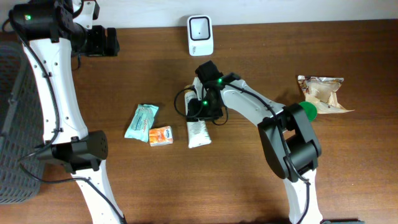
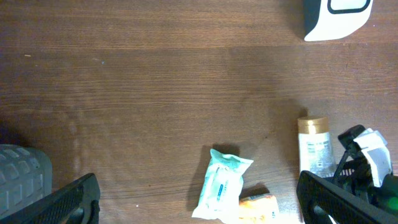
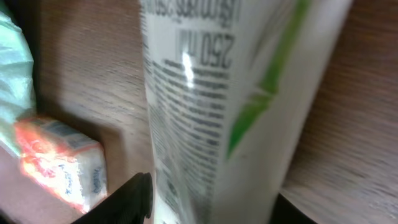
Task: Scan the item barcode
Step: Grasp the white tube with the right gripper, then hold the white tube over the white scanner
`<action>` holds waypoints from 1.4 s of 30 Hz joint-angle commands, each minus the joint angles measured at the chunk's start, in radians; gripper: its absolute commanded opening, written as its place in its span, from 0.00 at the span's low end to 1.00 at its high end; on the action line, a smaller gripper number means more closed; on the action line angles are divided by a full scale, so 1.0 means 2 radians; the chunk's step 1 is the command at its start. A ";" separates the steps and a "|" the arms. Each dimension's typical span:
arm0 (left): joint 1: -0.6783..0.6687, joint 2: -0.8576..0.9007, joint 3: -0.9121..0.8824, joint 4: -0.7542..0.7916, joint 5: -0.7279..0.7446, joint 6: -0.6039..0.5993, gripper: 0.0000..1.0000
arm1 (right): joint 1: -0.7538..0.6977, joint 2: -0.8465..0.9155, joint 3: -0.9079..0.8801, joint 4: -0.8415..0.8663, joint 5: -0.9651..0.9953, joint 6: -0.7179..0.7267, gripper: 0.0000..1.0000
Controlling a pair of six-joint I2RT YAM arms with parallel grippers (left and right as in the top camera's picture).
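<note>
- Tube: white, soft-walled and cylindrical, flattening to a crimped end. It has a gold cap and a green leaf print beside small black text. It lies flat on the table, mid-table, below the scanner and well apart from it.
- Table: dark brown wood with fine horizontal grain and a matte finish.
- Scanner: white, rounded, upright plastic housing with a dark window, at the far edge. The left wrist view cuts it off at the top.
- Right gripper: black, positioned over the middle of the tube. In the right wrist view one dark finger shows at each side of the tube. Whether the pads clamp the tube cannot be determined.
- The text on the tube is blurred in the right wrist view, and no barcode can be made out. In the overhead view the gripper hides the middle of the tube.
- Left gripper: at the far left corner, jaws spread wide and empty. Both fingers are cut off by the lower frame edge.
- Wipes packet: teal, crinkled film, pillow-shaped, left of the tube.
- Small box: orange and white, rectangular, between the packet and the tube.
- Snack bag: glossy, wrinkled, at the right edge.
- Mesh basket: grey, cut off at the left edge.
</note>
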State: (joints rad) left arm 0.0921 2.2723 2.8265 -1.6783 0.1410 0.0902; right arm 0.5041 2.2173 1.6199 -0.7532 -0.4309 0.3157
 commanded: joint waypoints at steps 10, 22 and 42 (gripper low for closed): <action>0.001 -0.008 0.001 0.000 -0.004 0.008 0.99 | -0.098 -0.170 -0.002 -0.011 -0.243 -0.156 0.04; 0.001 -0.008 0.001 0.000 -0.004 0.008 0.99 | -0.117 -0.213 0.098 0.013 0.132 -0.147 0.04; 0.001 -0.008 0.001 0.000 -0.004 0.008 0.99 | -0.039 0.075 0.098 0.517 0.468 -0.649 0.04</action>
State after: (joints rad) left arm 0.0921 2.2723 2.8258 -1.6794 0.1375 0.0906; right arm 0.4099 2.4176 1.7878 0.2619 0.4847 -1.0859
